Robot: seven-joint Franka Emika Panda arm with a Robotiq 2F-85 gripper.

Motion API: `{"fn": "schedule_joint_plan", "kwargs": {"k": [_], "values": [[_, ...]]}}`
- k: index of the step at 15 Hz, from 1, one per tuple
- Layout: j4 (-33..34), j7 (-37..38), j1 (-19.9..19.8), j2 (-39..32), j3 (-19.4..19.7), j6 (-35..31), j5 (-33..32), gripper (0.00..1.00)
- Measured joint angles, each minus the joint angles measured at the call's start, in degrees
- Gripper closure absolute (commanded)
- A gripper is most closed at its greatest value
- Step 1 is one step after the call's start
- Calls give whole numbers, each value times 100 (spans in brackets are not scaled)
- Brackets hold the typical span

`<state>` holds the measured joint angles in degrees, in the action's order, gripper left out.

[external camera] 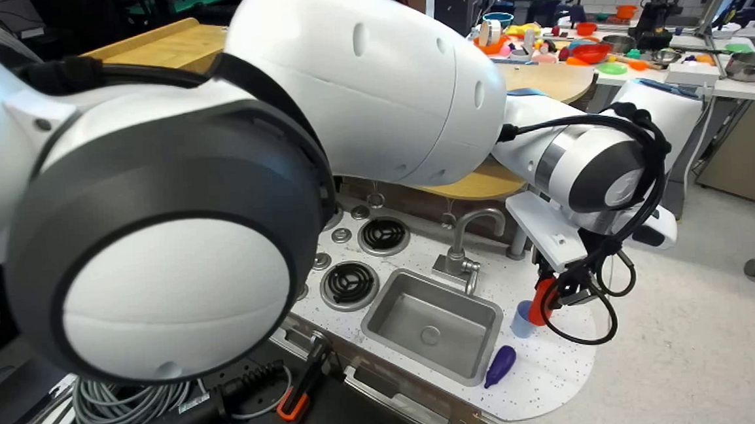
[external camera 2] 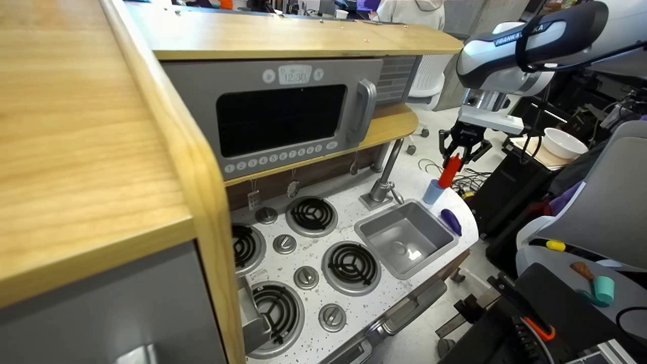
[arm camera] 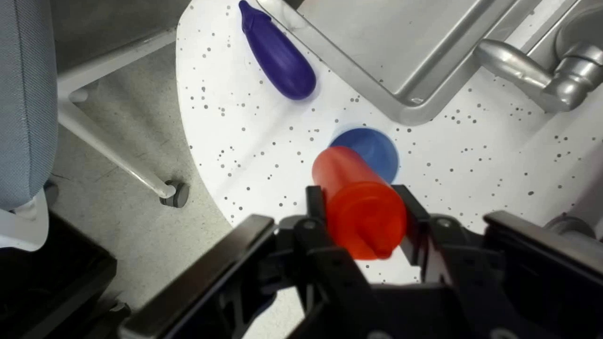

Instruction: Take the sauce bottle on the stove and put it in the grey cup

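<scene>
Speckled white table (arm camera: 264,141), wrist view: gripper (arm camera: 362,209) pinches the red bottle (arm camera: 360,200), overlapping the bluish cup (arm camera: 376,150) at lower left. Placing step, probably; next: centre, lower, release.

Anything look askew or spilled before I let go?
Yes: in the wrist view, the red bottle in the pincer looks off-centre, hiding only one side of the bluish cup and seemingly overhanging its rim. I see no spill.
</scene>
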<state>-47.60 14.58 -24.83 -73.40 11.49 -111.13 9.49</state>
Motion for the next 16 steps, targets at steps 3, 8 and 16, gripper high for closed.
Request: {"fn": "schedule_joint_plan", "kwargs": {"k": [3,8,16], "values": [[131,-1,-7,-92,0,0,-80,86],[312,-1,-11,-232,0,1,-145,86],[512,-343,-141,-380,-309,288,-125,86]]}}
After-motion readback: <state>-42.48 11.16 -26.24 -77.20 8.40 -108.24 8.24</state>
